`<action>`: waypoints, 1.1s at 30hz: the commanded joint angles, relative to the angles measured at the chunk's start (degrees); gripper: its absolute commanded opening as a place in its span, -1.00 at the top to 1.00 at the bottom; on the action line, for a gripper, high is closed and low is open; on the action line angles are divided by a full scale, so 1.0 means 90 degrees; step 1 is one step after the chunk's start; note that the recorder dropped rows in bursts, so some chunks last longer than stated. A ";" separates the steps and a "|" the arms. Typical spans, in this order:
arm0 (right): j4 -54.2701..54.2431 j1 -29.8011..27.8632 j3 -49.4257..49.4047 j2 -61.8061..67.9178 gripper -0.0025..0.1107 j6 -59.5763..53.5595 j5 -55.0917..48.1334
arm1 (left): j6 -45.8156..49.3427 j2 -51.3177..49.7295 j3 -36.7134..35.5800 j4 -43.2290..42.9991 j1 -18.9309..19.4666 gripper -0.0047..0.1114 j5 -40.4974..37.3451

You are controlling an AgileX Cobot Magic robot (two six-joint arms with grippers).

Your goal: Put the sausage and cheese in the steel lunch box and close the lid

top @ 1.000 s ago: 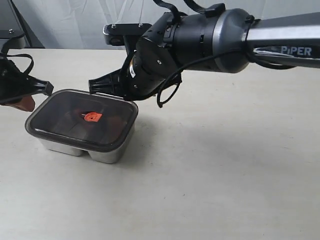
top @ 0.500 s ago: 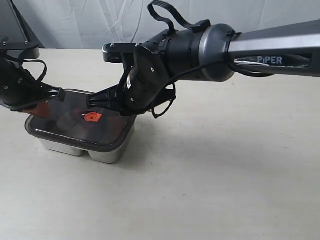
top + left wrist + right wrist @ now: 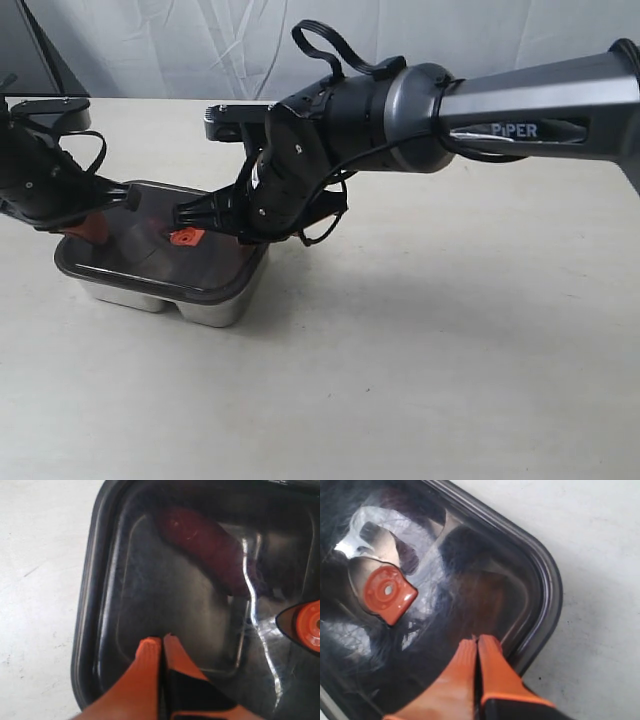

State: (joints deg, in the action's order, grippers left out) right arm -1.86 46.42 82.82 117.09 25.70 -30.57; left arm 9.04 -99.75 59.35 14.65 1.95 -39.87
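Since the earlier frame the left arm [image 3: 40, 175] and right arm [image 3: 400, 110] had swung in together. On the pale worktop [image 3: 450, 380], the shiny rectangular steel lunch box [image 3: 205, 308] carried its dark translucent lid [image 3: 140, 262]. The left gripper [image 3: 130, 198] and right gripper [image 3: 183, 213], each shut and empty, angled down onto opposite lid halves. The glossy red sausage [image 3: 200, 545] lay inside, beneath the left.

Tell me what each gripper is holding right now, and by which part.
Nothing is held. The left gripper and right gripper are both shut and empty, tips at the lid on the steel lunch box.
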 commanded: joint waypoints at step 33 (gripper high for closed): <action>-0.1049 -0.0052 0.0002 0.0504 0.97 -0.0912 -0.0962 | 0.0016 -0.0465 -0.0012 0.0033 0.0019 0.91 -0.0054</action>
State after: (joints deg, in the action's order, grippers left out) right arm -11.05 45.25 84.48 120.28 17.69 -34.29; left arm 9.27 -103.04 60.87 16.15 2.11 -40.69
